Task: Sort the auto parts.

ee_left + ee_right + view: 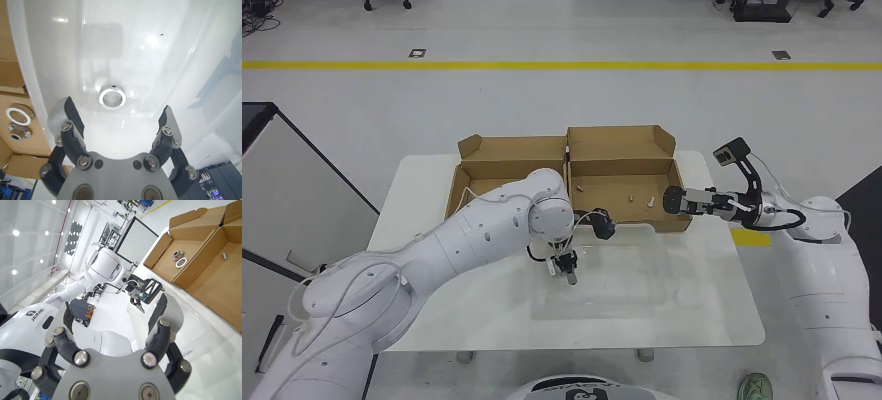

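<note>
Sorting looks well along to me. The left cardboard box (162, 255) already holds a flanged hub (178, 254) and a thick metal ring (181, 262), and the right cardboard box (217, 285) holds a bolt (224, 255). The one part I can see left is a metal collar (112, 97), lying flat with its bore up on the floor of the clear tray (24, 56) on the counter (422, 200). My left end effector (118, 105) hangs just above it with fingers spread wide and not touching. My right end effector (115, 301) sits by the right box, fingers apart and holding nothing. The collar is a short, shiny silver ring with a wide bore and a small hole in its side wall. It looks smooth and probably slippery.
</note>
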`<act>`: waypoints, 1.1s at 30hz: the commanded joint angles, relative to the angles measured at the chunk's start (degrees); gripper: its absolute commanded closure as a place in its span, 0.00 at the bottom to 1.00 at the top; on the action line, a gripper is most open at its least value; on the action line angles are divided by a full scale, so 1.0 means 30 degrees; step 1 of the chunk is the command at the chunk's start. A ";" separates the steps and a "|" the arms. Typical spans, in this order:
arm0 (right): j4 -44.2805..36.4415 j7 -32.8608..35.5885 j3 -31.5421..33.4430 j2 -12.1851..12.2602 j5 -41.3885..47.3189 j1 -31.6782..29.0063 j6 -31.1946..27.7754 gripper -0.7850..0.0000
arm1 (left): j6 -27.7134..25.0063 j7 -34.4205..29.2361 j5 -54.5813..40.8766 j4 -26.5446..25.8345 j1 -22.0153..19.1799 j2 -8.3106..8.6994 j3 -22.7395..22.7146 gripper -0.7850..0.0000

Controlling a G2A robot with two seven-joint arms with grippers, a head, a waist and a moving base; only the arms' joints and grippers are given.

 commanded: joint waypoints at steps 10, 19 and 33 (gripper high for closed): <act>0.0000 0.0000 0.0000 0.0000 0.0001 0.0000 0.0000 0.00 | 0.0125 -0.0483 0.0548 -0.0357 0.0458 0.0088 -0.0072 0.12; 0.0000 0.0000 0.0000 0.0000 0.0001 0.0000 0.0000 0.00 | 0.0544 -0.0633 0.1323 -0.0113 0.0605 -0.0141 0.0074 0.44; 0.0000 0.0000 0.0000 0.0000 0.0001 0.0000 0.0000 0.00 | 0.1580 -0.0958 0.2806 -0.0147 0.0799 -0.0375 0.0040 0.52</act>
